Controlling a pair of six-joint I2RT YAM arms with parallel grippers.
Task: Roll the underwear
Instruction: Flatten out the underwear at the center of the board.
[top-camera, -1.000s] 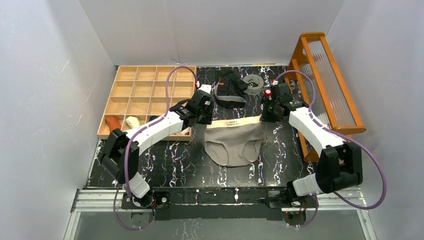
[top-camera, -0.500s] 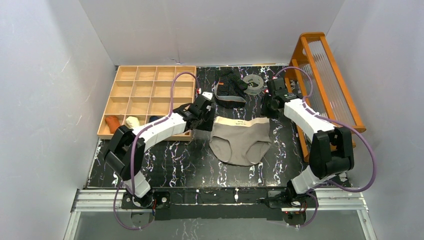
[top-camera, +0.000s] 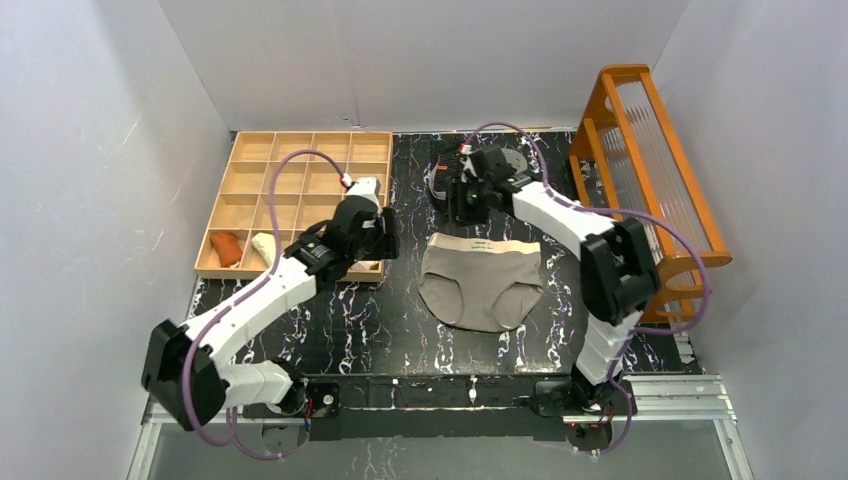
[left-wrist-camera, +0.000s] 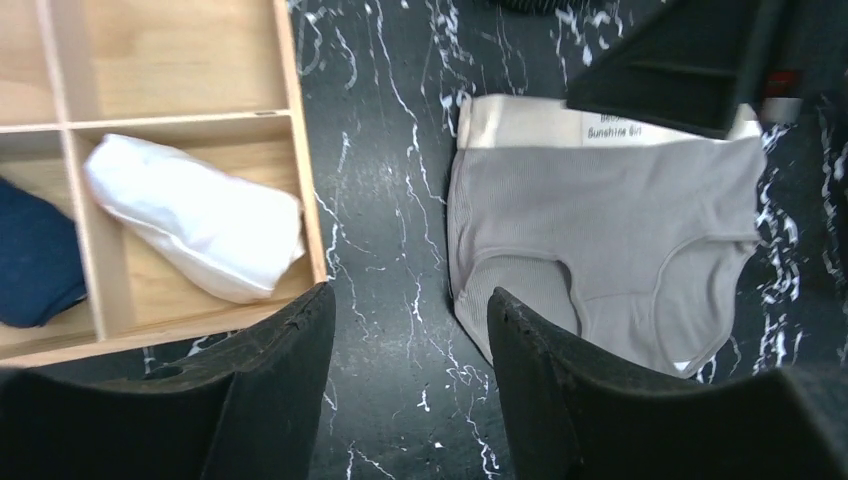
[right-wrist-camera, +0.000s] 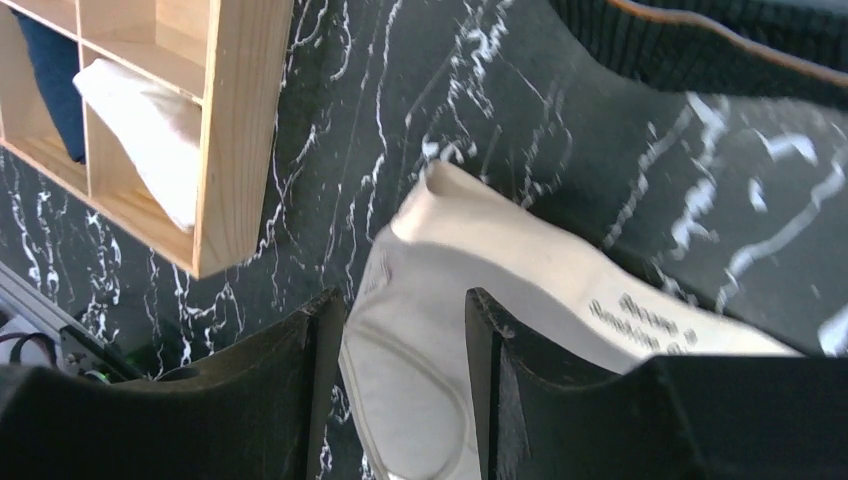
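The beige-grey underwear (top-camera: 482, 282) lies flat on the black marble table, pale waistband (top-camera: 486, 243) at the far side. The black striped underwear (top-camera: 446, 178) lies behind it, partly hidden by my right arm. My left gripper (top-camera: 383, 243) hangs open over bare table between the wooden tray and the beige underwear's left edge (left-wrist-camera: 600, 230), holding nothing (left-wrist-camera: 410, 300). My right gripper (top-camera: 460, 208) is open above the left corner of the waistband (right-wrist-camera: 470, 250), its fingers (right-wrist-camera: 300, 380) apart, the cloth lying below them. The black underwear's edge (right-wrist-camera: 700, 45) shows at the top of the right wrist view.
A wooden compartment tray (top-camera: 300, 165) stands at the back left with rolled cloths: orange (top-camera: 227, 246), white (left-wrist-camera: 200, 225), navy (left-wrist-camera: 35, 260). An orange rack (top-camera: 650, 150) stands along the right. A clear tape ring (top-camera: 516, 160) lies behind the right arm.
Both grippers let go of the waistband, and the right one opened. The beige underwear settled flat. My left arm drew back left; my right arm swung left across the back of the table.
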